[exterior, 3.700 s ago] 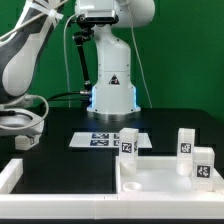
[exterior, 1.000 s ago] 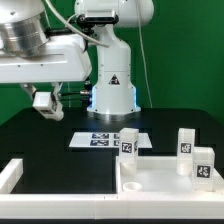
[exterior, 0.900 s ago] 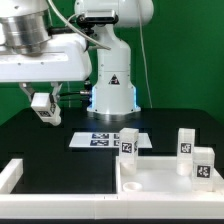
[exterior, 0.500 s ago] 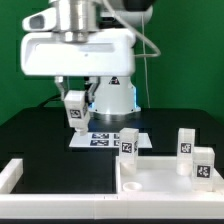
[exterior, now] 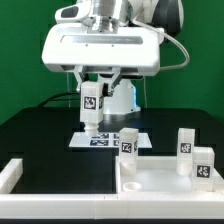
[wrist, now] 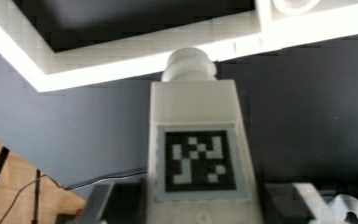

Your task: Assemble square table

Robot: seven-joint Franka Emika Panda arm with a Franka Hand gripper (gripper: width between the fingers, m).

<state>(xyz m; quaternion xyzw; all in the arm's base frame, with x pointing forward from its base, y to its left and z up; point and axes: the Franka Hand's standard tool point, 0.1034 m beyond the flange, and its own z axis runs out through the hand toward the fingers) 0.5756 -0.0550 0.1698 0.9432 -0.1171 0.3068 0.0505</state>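
Note:
My gripper is shut on a white blocky leg and holds it upright in the air above the marker board. In the wrist view the leg fills the middle, tag facing the camera, with the fingers on both its sides. The white square tabletop lies at the exterior view's lower right. One leg stands at its far left corner. Two more legs stand at its right.
A long white bar edges the workspace at the exterior view's lower left and along the front; it also shows in the wrist view. The robot's base stands behind the marker board.
The arm has swung from the exterior view's left to the middle with the leg in its gripper. It now hangs over the marker board.

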